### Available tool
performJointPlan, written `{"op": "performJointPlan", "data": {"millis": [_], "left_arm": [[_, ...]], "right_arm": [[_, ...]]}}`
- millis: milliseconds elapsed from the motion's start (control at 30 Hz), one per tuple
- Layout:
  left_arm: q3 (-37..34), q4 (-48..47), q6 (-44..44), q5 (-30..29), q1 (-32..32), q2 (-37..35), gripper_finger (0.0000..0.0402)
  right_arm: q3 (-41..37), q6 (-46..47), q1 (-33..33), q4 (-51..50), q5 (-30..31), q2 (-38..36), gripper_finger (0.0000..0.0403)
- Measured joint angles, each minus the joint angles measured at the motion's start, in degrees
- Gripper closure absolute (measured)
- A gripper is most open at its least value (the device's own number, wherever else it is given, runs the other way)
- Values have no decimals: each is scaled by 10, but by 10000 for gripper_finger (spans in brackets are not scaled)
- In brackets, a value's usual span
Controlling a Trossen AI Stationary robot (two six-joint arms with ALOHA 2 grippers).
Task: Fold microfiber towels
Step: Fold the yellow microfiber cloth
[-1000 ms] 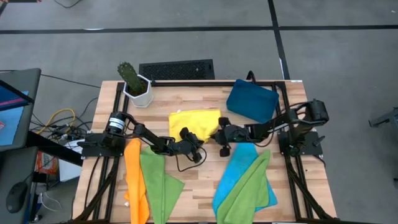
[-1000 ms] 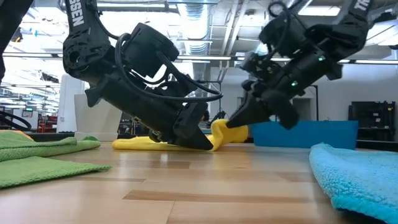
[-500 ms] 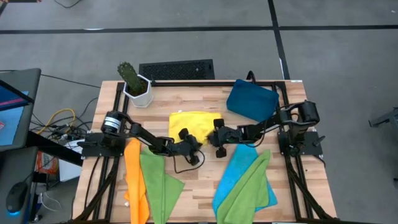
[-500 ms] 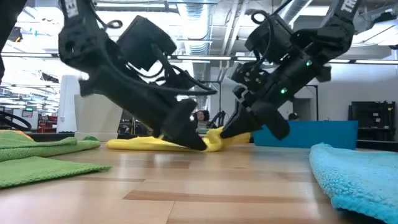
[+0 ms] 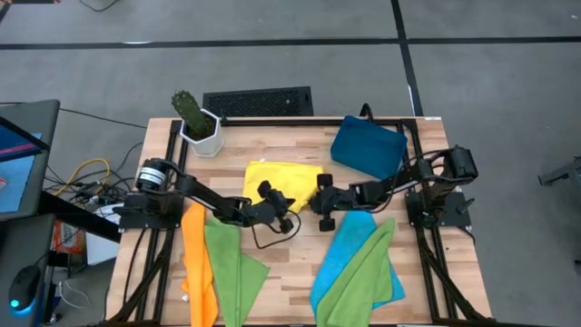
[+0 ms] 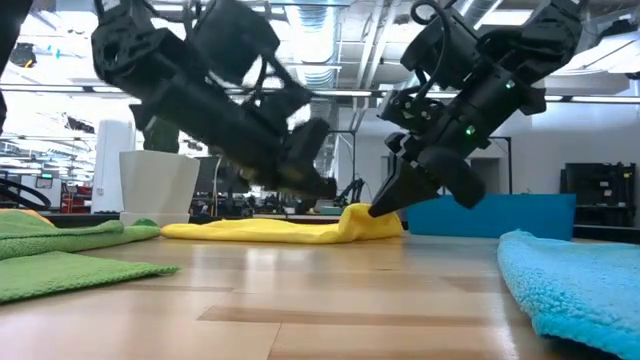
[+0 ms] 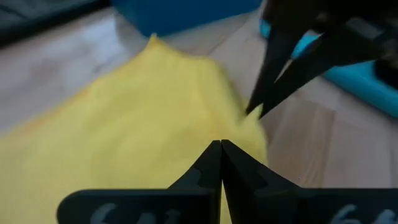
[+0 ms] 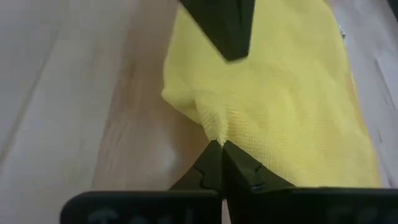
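On the pale striped-wood table lie plain cloths — yellow towel, orange towel, bright blue towel, two lime green towels — beside a dark-blue tray.

Pinching the near corner of the yellow towel with the right gripper, lying on the wooden table.

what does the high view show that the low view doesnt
Only the high view shows most of the orange towel and the arms' bases at the table's sides. Only the low view shows the room behind the table and how the yellow towel's edge is lifted at the right gripper. Both show the yellow towel, green towels, the blue towel, the dark-blue tray and both grippers.
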Motion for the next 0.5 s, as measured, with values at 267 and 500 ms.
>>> {"op": "performJointPlan", "data": {"millis": [267,500], "left_arm": [[13,90,-71,7,-10,78,401],[55,56,-77,5,-27,92,401]], "right_arm": [[0,16,9,0,1,0,374],[0,17,9,4,1,0,378]]}}
